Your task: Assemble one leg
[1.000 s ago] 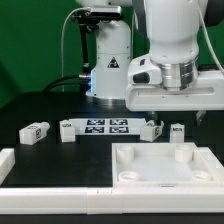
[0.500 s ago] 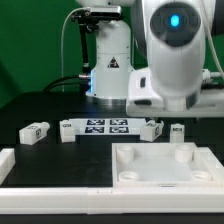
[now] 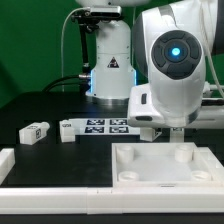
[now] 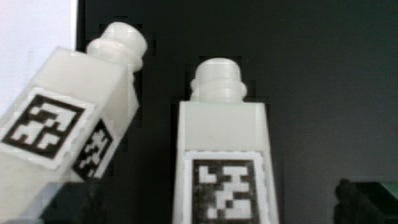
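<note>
Leg (image 4: 224,150) white, black-and-white square tag; second leg (image 4: 80,105) same. Panel (image 3: 150,172) white. Marker board (image 3: 98,126) white, black-patterned tags. Table (image 3: 40,100) black. Arm (image 3: 165,95) white, blue light.

Exterior view: evenly and brightly lit, source not determinable. The white panel (image 3: 165,165) is rendered near overexposure, with soft grey shading held in its recesses. The table (image 3: 70,150) is recorded as almost black. A blue glow is emitted by the arm's status light (image 3: 177,47). Resolution is low throughout.

Wrist view: the upright leg (image 4: 222,150) and the tilted leg (image 4: 71,110) are shown close, soft-edged and grainy; the background is lost in black.
</note>
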